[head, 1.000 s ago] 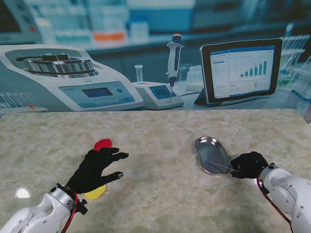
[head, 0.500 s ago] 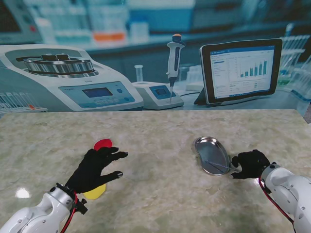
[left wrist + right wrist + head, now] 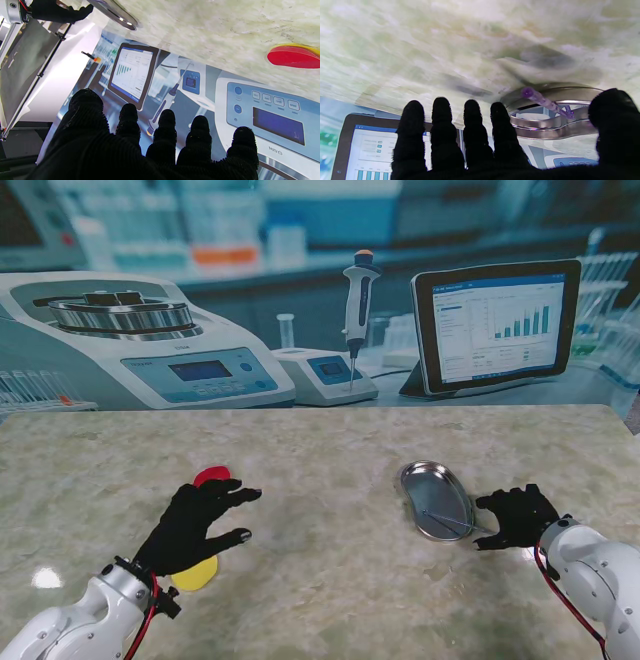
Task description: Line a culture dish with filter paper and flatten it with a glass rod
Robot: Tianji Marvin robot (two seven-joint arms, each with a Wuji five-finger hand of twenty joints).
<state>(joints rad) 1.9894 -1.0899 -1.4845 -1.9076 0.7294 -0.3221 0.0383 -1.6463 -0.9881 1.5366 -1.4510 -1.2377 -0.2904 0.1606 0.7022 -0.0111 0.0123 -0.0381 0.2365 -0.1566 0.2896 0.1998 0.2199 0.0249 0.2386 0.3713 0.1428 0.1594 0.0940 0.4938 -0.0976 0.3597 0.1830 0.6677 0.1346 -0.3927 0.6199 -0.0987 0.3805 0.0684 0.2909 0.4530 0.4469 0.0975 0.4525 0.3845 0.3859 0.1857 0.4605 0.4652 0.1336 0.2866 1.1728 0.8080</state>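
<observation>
An oval metal tray [image 3: 437,498] lies on the right of the table. A thin glass rod [image 3: 450,522] rests in it, its end over the near right rim. In the right wrist view the rod [image 3: 545,102] looks purple and crosses the tray's rim [image 3: 552,130]. My right hand [image 3: 515,515] hovers just right of the rod's end, open with its fingers [image 3: 440,140] spread and nothing in it. My left hand [image 3: 195,525] is open too, held over the table between a red disc [image 3: 211,476] and a yellow disc [image 3: 195,575]. The red disc [image 3: 292,56] shows a yellow edge.
The marble table [image 3: 320,450] ends against a printed lab backdrop showing a centrifuge [image 3: 130,340], a pipette [image 3: 358,310] and a tablet [image 3: 495,325]. The left wrist view catches the tray [image 3: 117,15] and my right hand [image 3: 57,12] far off.
My right hand's fingers have uncurled from a fist at the rod's end and spread, drifting slightly right. The rod has not moved. The left hand has barely shifted.
</observation>
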